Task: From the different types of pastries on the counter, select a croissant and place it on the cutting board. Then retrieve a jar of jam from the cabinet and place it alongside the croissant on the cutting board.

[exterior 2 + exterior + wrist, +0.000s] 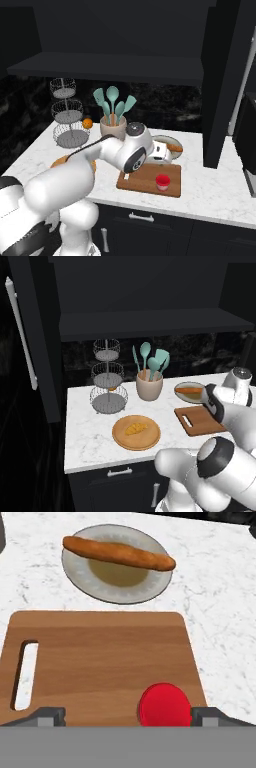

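Jam on the board, croissant not yet moved.

My gripper point(128, 716) hangs spread wide and empty over the cutting board point(100, 657); the jar of jam point(165, 705) stands on it, while the croissant point(136, 428) sits on the round wooden plate point(120, 438), well apart.

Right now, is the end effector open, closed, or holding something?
End effector: open, holding nothing; its fingertips are raised clear of the small red-topped jam jar standing on the reddish-brown wooden cutting board.
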